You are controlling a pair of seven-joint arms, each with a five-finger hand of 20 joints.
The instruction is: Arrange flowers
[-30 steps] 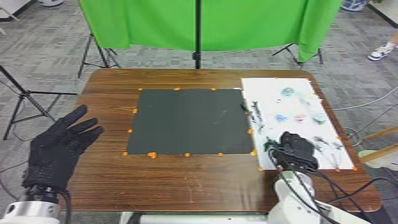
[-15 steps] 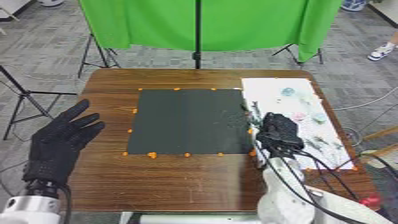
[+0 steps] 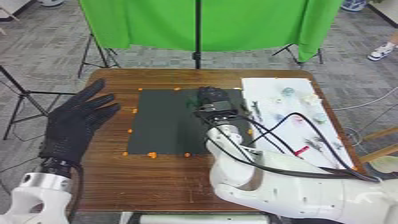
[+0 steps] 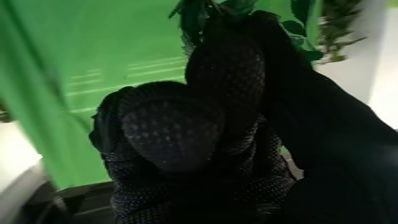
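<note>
- Upper middle of the head view: right hand (image 3: 216, 101) over the dark mat (image 3: 164, 125), with green sprig (image 3: 192, 103) just beside, towards the left of the frame.
- Left of the frame: left hand (image 3: 73, 127) spread, well apart from the sprig; right hand clearly the nearer, so probably the one to do the placing.
- Right of the frame: white sheet (image 3: 259, 89) bearing a pale blue flower (image 3: 288, 92), a cream flower (image 3: 311, 99) and loose greenery (image 3: 315, 145).
- Right wrist view: fingers (image 4: 226, 62) drawn together, pinching the sprig near their tips, leaves fanning out past them to either side. Long axis of the sprig hard to make out; stem mostly hidden by the glove.
- Farther off, beyond that hand: other foliage (image 4: 338, 30) against a pale ground, apart from the pinched leaves.
- Likely step: laying the sprig on the mat, probably early in the arranging. Worth lowering leaves and stem flat together before letting go; thin leaves might cling to the glove or swing askew. Contact with the mat not yet made.
</note>
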